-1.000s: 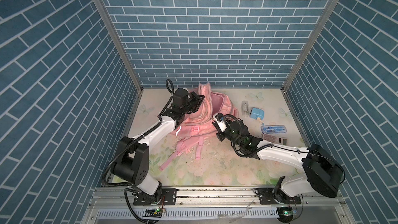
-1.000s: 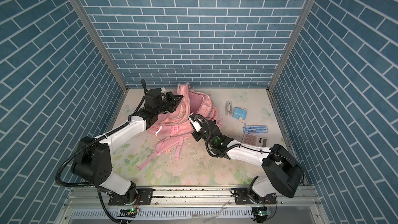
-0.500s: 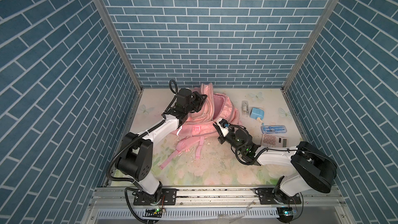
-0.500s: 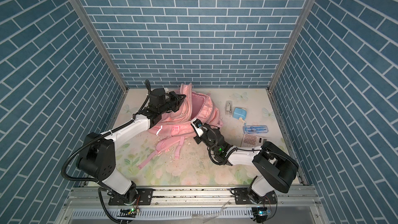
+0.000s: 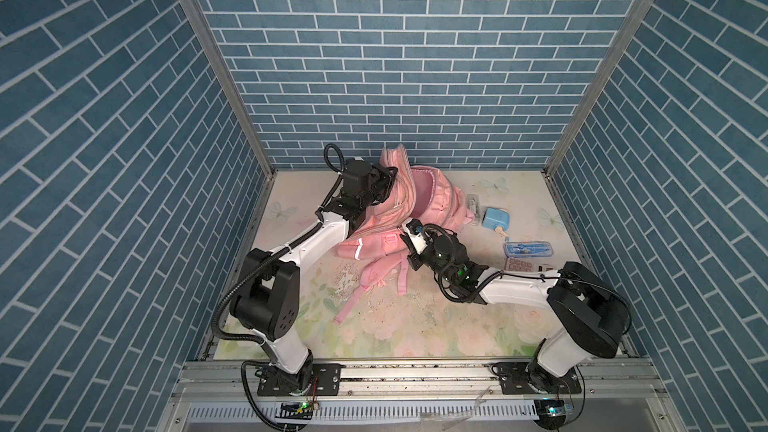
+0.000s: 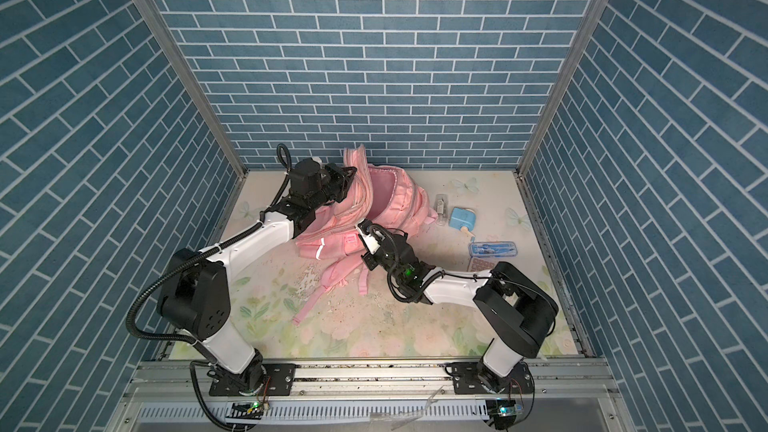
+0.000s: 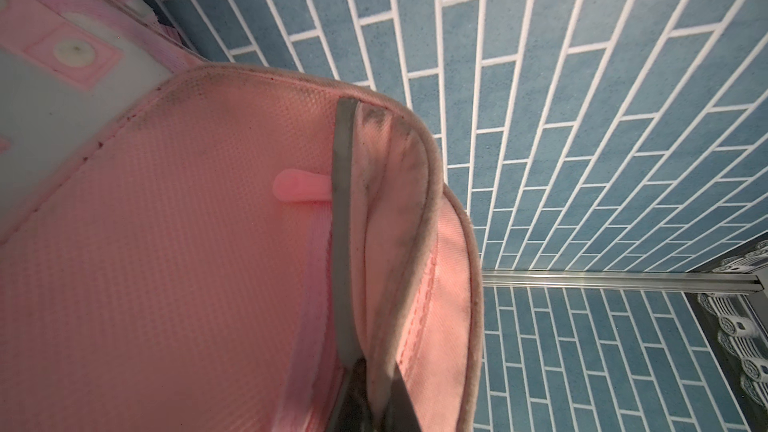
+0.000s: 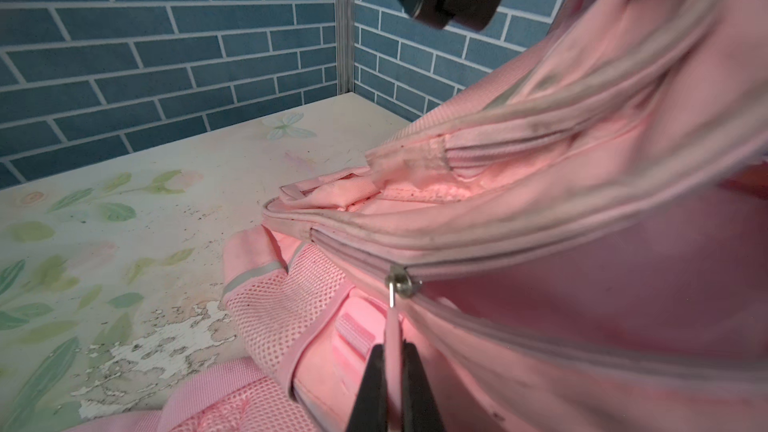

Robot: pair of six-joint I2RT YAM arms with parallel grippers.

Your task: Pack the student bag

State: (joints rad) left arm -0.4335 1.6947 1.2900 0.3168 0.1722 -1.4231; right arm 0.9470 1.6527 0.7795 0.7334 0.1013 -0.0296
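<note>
I log the bag (image 5: 434, 201) lying mouth-open on the floral tabletop (image 5: 395, 326), with flaked print just in front of it. Blue brick walls (image 5: 395, 56) stand behind and beside it. Left claw (image 5: 390, 176) is clamped on the bag's raised flap; right claw (image 8: 392, 351) pinches the zip pull (image 8: 391, 320).

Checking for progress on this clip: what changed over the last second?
The left gripper, shut on the bag, lifted its flap a little higher. The right gripper, shut on the zipper pull, shifted slightly leftward, its elbow swinging inward. Both grips held; the blue case and its neighbours stayed put.
</note>
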